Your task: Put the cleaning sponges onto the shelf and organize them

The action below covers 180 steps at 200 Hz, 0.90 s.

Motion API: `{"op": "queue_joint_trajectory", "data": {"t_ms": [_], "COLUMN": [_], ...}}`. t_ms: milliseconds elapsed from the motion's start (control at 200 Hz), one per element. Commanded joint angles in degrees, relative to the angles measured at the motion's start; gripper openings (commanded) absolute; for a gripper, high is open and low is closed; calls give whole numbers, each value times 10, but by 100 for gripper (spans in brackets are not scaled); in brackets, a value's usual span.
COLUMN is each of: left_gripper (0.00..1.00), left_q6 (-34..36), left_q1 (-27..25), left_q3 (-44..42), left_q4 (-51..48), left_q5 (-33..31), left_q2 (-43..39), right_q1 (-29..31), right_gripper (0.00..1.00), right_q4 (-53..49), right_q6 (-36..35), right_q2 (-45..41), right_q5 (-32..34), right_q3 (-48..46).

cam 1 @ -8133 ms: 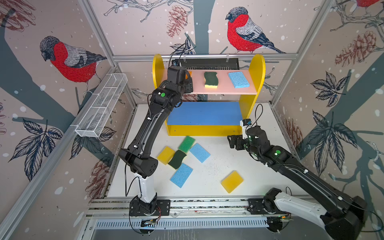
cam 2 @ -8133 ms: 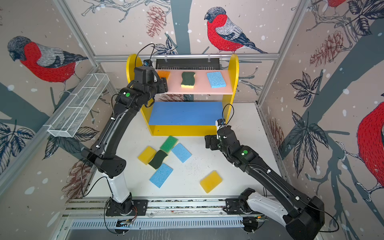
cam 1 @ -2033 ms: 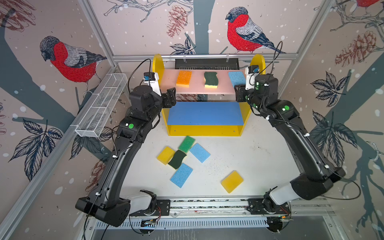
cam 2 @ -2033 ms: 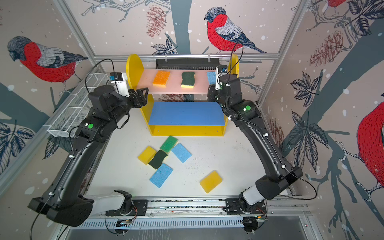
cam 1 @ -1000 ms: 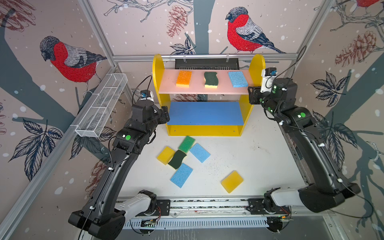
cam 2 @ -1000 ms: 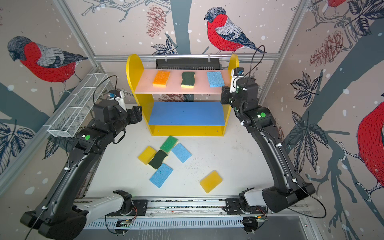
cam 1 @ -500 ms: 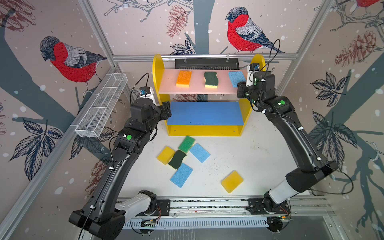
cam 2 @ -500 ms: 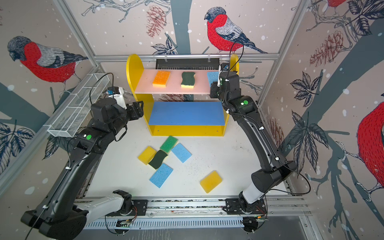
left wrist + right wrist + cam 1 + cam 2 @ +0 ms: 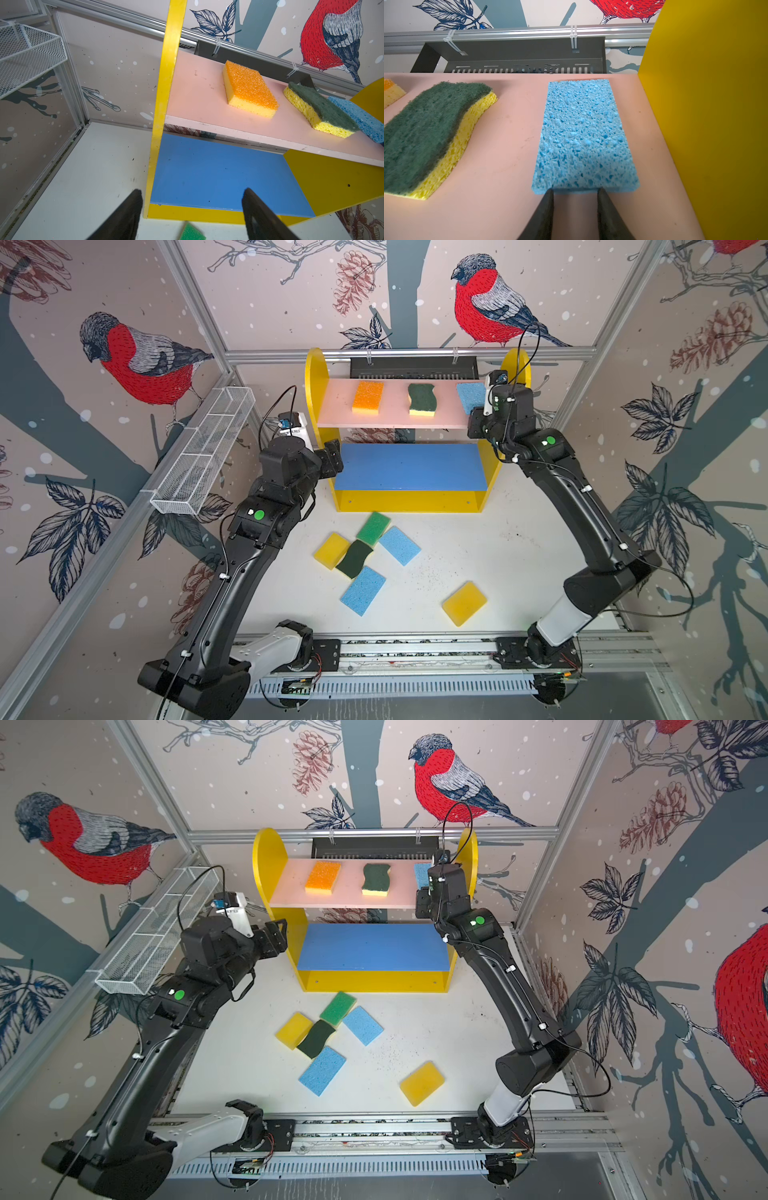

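The yellow shelf (image 9: 318, 377) holds an orange sponge (image 9: 368, 397), a wavy green scourer (image 9: 422, 399) and a light blue sponge (image 9: 583, 135) in a row on its pink board (image 9: 508, 133). My right gripper (image 9: 575, 189) is partly closed at that blue sponge's front edge, its fingertips against the edge and nothing between them. My left gripper (image 9: 192, 190) hangs open beside the shelf's left side panel (image 9: 166, 83), level with the bare blue board (image 9: 409, 466). Several sponges lie on the floor: green (image 9: 373, 528), yellow (image 9: 331, 550), dark scourer (image 9: 354, 558), blue (image 9: 400, 545), blue (image 9: 363, 590), yellow (image 9: 464, 603).
A white wire-mesh basket (image 9: 203, 448) hangs on the left wall next to my left arm. A black vented box (image 9: 413, 366) sits behind the shelf under the rear rail. The yellow right side panel (image 9: 706, 104) stands close beside the blue sponge.
The right gripper rose from low in front of the shelf to the blue sponge's front edge. The left gripper has moved away from the orange sponge to beside the left panel.
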Motion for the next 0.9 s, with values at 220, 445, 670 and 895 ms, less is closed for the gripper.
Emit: {"op": "queue_joint_trajectory", "data": {"t_ms": [220, 445, 670, 895], "left_gripper": [76, 76, 76, 77], "left_q6": [4, 5, 8, 14], "left_q1": [1, 0, 1, 1], "left_q3": [-3, -3, -2, 1], "left_q4": [26, 26, 21, 7], "left_q5": [5, 5, 1, -11], "left_q2": [-2, -1, -2, -6], "right_q1": [15, 18, 37, 55], "right_gripper": [36, 36, 36, 39], "right_q4": [4, 0, -17, -50], "right_q6": [1, 3, -9, -18], "right_q2": [9, 15, 4, -46], "right_q5": [16, 12, 22, 54], "right_q3": [8, 15, 41, 60]}}
